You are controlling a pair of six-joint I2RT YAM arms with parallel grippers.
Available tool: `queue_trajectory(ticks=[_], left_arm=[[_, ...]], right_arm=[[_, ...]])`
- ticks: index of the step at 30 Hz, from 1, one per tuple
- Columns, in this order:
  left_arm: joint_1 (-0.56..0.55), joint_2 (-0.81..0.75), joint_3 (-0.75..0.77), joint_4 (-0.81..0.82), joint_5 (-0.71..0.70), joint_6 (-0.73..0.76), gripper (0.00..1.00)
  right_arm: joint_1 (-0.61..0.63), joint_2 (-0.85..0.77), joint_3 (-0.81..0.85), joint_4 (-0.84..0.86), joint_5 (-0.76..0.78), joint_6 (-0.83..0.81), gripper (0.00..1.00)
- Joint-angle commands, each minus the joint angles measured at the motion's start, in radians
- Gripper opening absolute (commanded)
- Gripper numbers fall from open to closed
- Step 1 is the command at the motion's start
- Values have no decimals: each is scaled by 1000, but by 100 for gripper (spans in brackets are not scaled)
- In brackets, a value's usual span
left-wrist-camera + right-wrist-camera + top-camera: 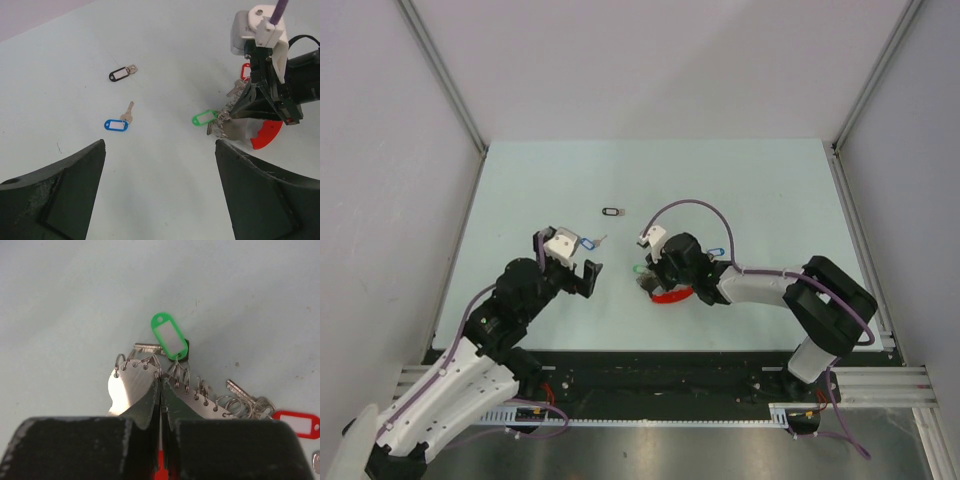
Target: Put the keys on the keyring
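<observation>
The keyring is a curved silver plate with small rings along its edge and a red band, carrying keys with a green tag and a red tag. It lies on the table right of centre. My right gripper is shut on the plate's edge. Three loose keys lie apart from it, two blue-tagged and one black-tagged. One blue-tagged key sits by my left gripper's camera. My left gripper hangs open over bare table, nothing between its fingers.
The pale table is walled by white panels at the back and sides. A black rail runs along the near edge by the arm bases. The right arm's purple cable loops above the keyring.
</observation>
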Motion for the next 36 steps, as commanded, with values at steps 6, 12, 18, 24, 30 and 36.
queue_trajectory(ticks=[6,12,18,24,30,36], left_arm=[[8,57,26,35,95,37,95],[7,92,26,44,95,40,95],[8,106,32,31,78,40,94],[8,103,32,28,88,38,94],[8,101,34,21,105,37,94],[8,121,38,21,130,41,94]], right_arm=[[-31,-23,199,-504,-136,-26,0],[-26,14,304,-688,-67,-41,0],[17,91,356,-819,10,-72,0],[44,148,396,-829,18,-87,2],[57,123,405,-823,24,-83,20],[49,-1,391,-806,58,-61,33]])
